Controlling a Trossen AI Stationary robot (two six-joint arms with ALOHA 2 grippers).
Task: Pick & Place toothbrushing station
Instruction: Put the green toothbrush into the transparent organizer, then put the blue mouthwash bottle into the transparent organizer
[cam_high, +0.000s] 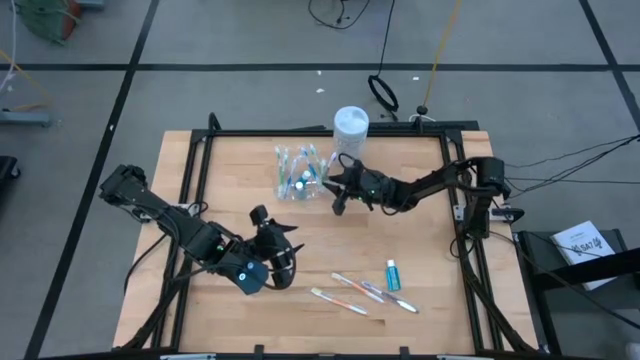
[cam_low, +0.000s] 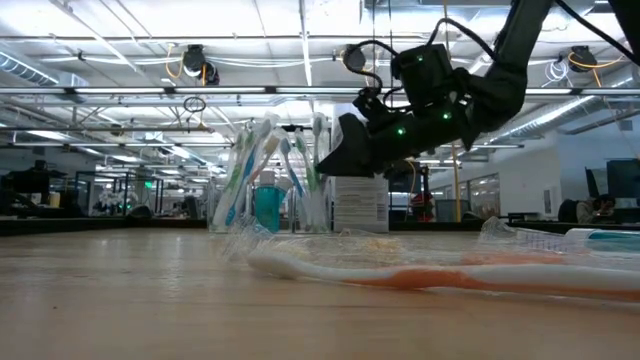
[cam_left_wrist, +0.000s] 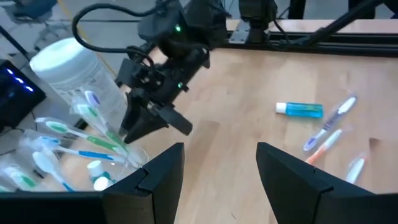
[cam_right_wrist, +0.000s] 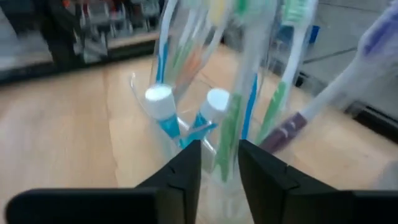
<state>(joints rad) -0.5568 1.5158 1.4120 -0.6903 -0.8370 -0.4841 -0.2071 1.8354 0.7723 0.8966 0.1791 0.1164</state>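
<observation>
Nearest the low camera, a pale toothbrush with an orange-pink handle (cam_low: 440, 277) is seen lying flat on the light wooden table (cam_low: 120, 300), with a teal toothpaste tube (cam_low: 600, 238) lying behind it. Farther back, the small clear plastic cup (cam_low: 270, 205) stands upright, packed with green, blue and white toothbrushes and teal tubes. The right gripper (cam_low: 345, 150) hangs just beside the cup's top, in front of a white cylindrical canister (cam_low: 360, 205).

From above, the cup (cam_high: 298, 175) is placed near the table's far edge, the canister (cam_high: 351, 124) close by. The right gripper (cam_high: 338, 188) is held just beside the cup. Three loose toothbrushes (cam_high: 362, 293) and one tube (cam_high: 392, 275) lie well apart from it, toward the near edge. The left gripper (cam_high: 285, 255) is positioned over the bare table, short of the cup.

In the left wrist view, the left gripper (cam_left_wrist: 219, 171) is shown with its fingers spread wide and nothing between them.

In the right wrist view, the right gripper (cam_right_wrist: 219, 155) is seen with a narrow gap between its fingers, the cup (cam_right_wrist: 205, 93) directly ahead and ungripped.
</observation>
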